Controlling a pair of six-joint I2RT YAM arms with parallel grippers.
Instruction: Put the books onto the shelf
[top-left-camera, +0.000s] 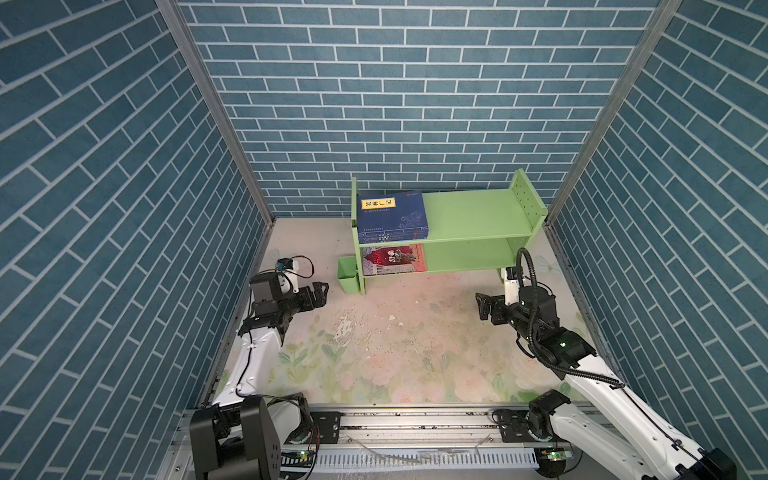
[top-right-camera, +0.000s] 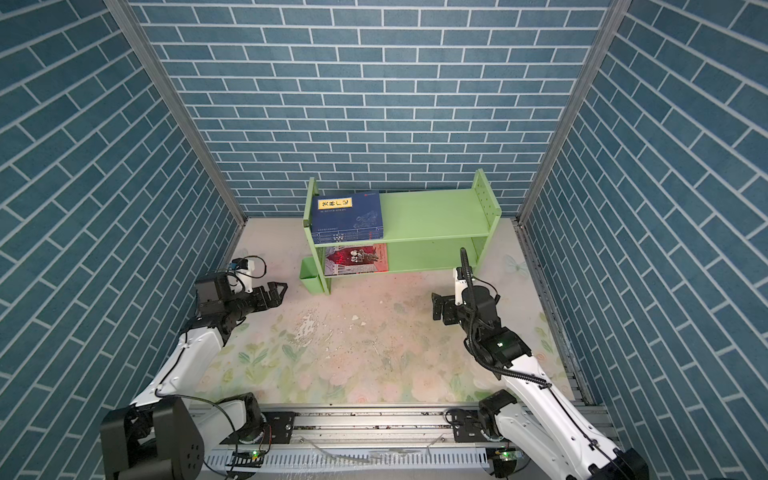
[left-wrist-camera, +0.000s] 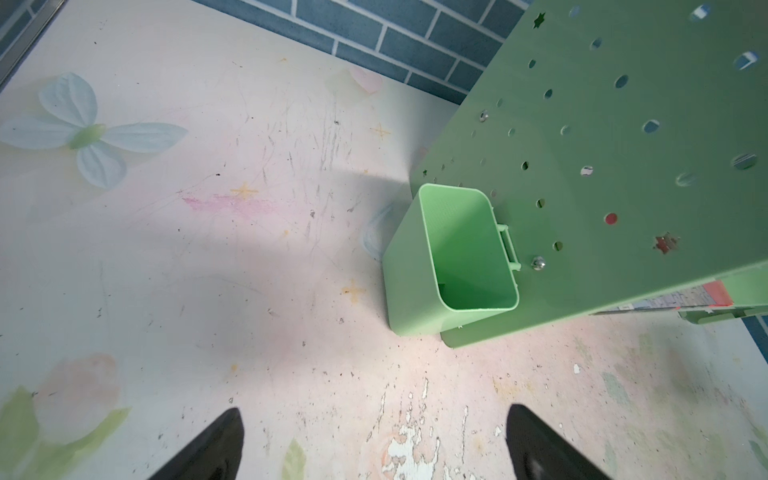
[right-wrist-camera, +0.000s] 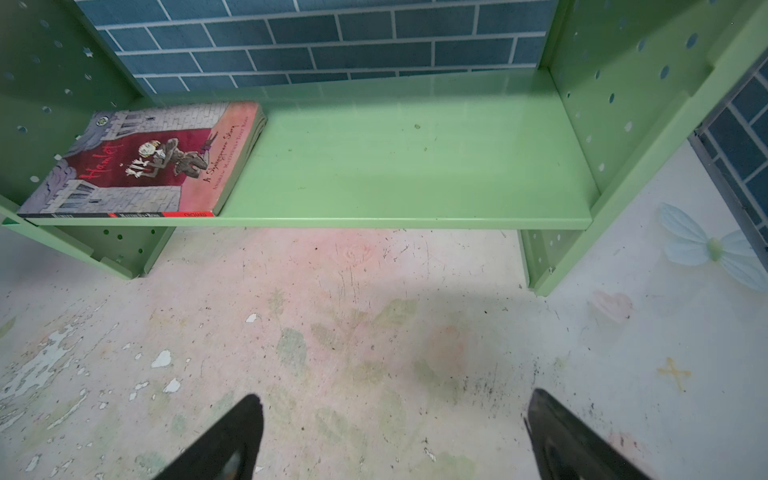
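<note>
The light green shelf stands against the back wall in both top views. Dark blue books with a yellow label lie stacked at the left end of its upper tier. A red-and-grey book lies flat at the left end of the lower tier. My left gripper hangs open and empty over the table, left of the shelf. My right gripper is open and empty in front of the shelf's right end.
A small green cup hangs on the shelf's left perforated side panel. Blue brick walls close in the back and both sides. The flowered tabletop is worn and scratched. A metal rail runs along the front edge.
</note>
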